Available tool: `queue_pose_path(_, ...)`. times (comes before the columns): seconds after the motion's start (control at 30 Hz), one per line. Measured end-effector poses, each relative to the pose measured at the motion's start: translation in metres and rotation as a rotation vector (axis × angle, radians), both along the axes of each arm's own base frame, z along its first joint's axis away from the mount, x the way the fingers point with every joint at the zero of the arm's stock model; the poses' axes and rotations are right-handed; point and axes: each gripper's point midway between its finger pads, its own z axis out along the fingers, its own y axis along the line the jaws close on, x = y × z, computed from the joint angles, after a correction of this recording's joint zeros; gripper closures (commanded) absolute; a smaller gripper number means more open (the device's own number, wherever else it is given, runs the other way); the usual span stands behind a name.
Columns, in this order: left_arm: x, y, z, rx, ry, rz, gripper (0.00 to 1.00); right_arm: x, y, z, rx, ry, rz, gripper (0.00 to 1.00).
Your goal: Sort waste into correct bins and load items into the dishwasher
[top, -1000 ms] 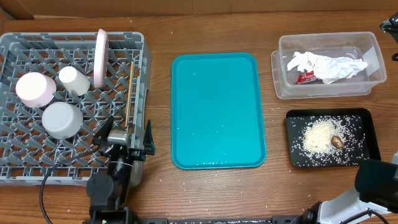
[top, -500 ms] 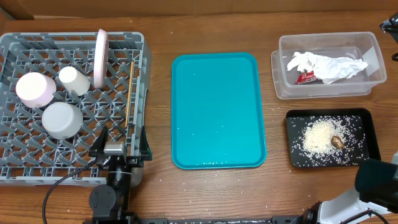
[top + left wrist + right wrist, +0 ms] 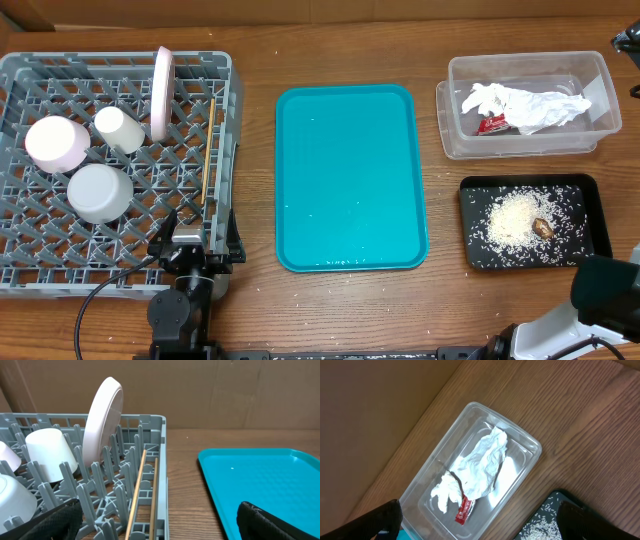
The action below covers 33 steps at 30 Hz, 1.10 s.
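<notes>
The grey dish rack [image 3: 30, 272] holds an upright whitish-pink plate [image 3: 161, 92], a white cup [image 3: 120, 128], two upturned pale bowls [image 3: 56, 143] and chopsticks [image 3: 208, 150] lying along its right wall. My left gripper [image 3: 195, 232] is open and empty at the rack's front right corner, with the chopsticks [image 3: 136, 495] ahead of it. The clear tub [image 3: 603, 80] holds white paper [image 3: 525, 105] and a red wrapper [image 3: 491, 123]. The black tray [image 3: 597, 215] holds rice [image 3: 515, 220] and a brown lump [image 3: 543, 228]. My right gripper [image 3: 480, 522] is open and empty above the tub [image 3: 420, 495].
A teal serving tray [image 3: 350, 180] lies in the middle of the table, also visible in the left wrist view [image 3: 270, 480]. The right arm's dark body [image 3: 605, 290] is at the front right corner. A cardboard wall stands behind the table.
My left gripper has drawn back a little toward the table's front edge, away from the chopsticks. Everything else stays put.
</notes>
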Motion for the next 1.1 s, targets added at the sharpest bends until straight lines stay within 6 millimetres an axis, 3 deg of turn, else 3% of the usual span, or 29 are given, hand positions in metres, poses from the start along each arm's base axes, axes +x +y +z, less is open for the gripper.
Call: queue_pose_path(1.1, 0.0, 0.0, 0.0, 0.0, 0.0, 0.0, 0.0, -0.0062, -0.0018, -0.0035, -0.012, 0.032, -0.007, 0.0)
